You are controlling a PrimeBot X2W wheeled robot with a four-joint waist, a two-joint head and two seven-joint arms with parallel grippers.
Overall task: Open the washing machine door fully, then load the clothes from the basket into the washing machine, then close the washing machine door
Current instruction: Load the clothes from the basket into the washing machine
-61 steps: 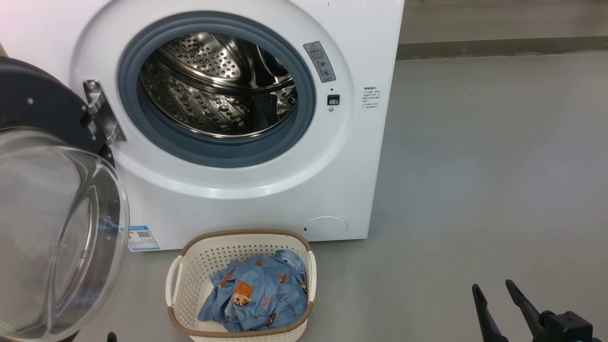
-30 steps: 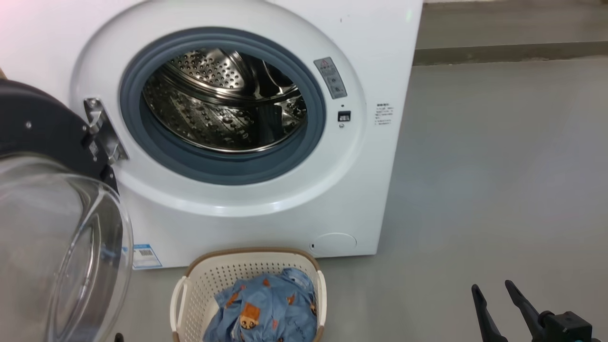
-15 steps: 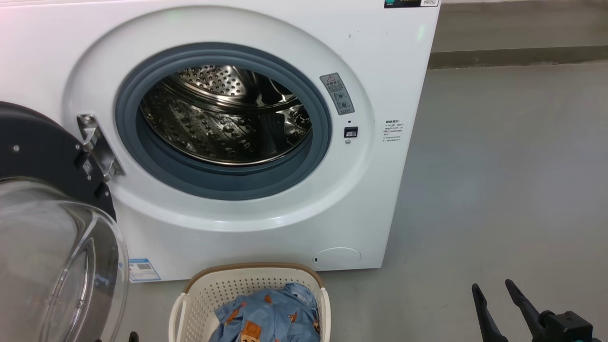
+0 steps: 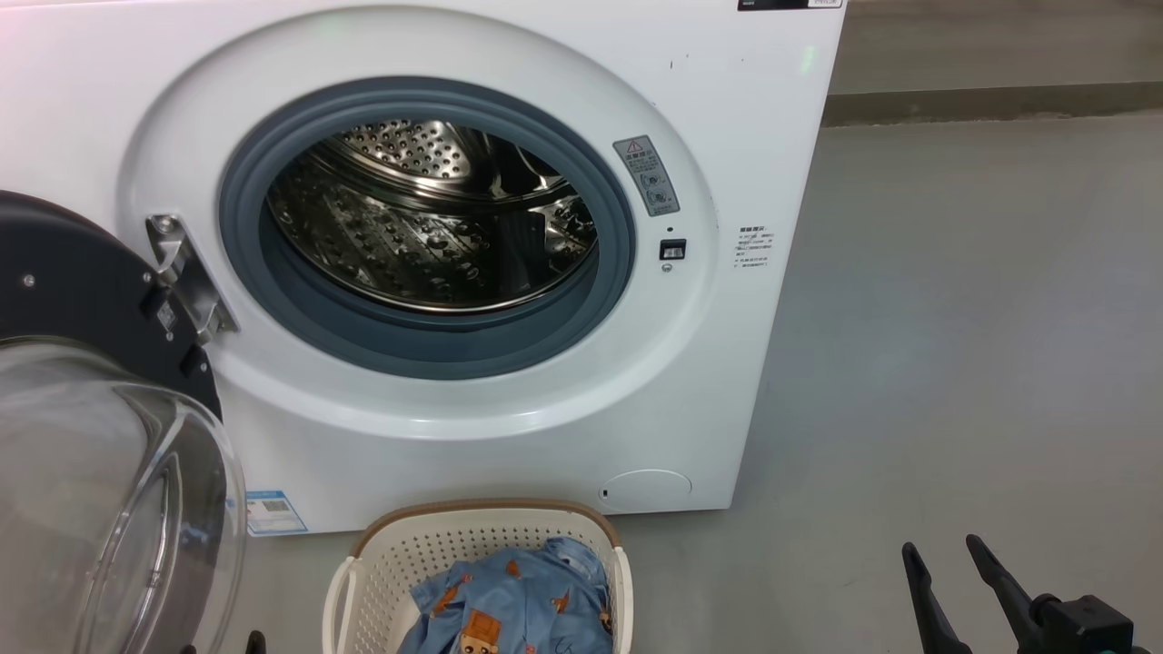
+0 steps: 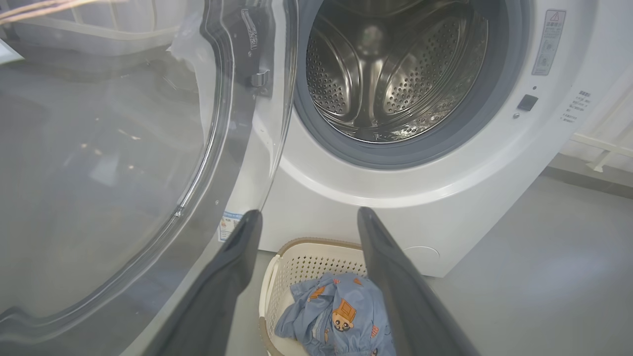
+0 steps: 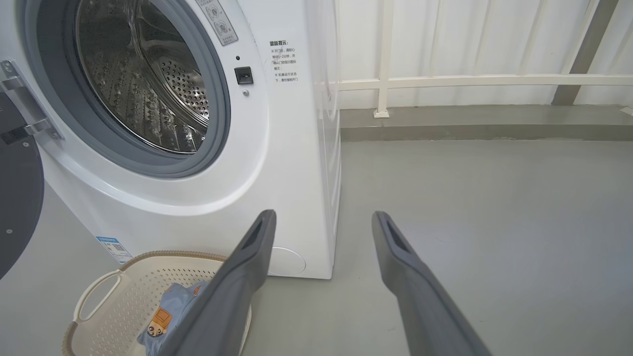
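Observation:
The white washing machine point(image 4: 509, 454) stands in front of me with its steel drum point(image 4: 427, 218) showing. The washing machine door point(image 4: 82, 300) is swung out to the left, its glass bowl point(image 4: 109, 509) bulging toward me. On the floor below the opening sits the basket point(image 4: 427, 545) holding the light blue clothes point(image 4: 509, 604). My right gripper point(image 4: 941, 545) is open at the lower right, well away from the basket. In the left wrist view my left gripper point(image 5: 308, 212) is open above the basket point(image 5: 306, 257), beside the door glass point(image 5: 99, 148). Neither gripper holds anything.
Grey floor point(image 4: 954, 345) stretches to the right of the machine up to a low kerb point(image 4: 990, 100). A white railing point(image 6: 445, 81) runs behind it. The open door's black rim point(image 6: 15, 198) juts out at the machine's left side.
The head camera has tilted up, so machine and basket sit lower in the picture than two seconds ago. Over the last half second almost nothing shifted. Both grippers stay open.

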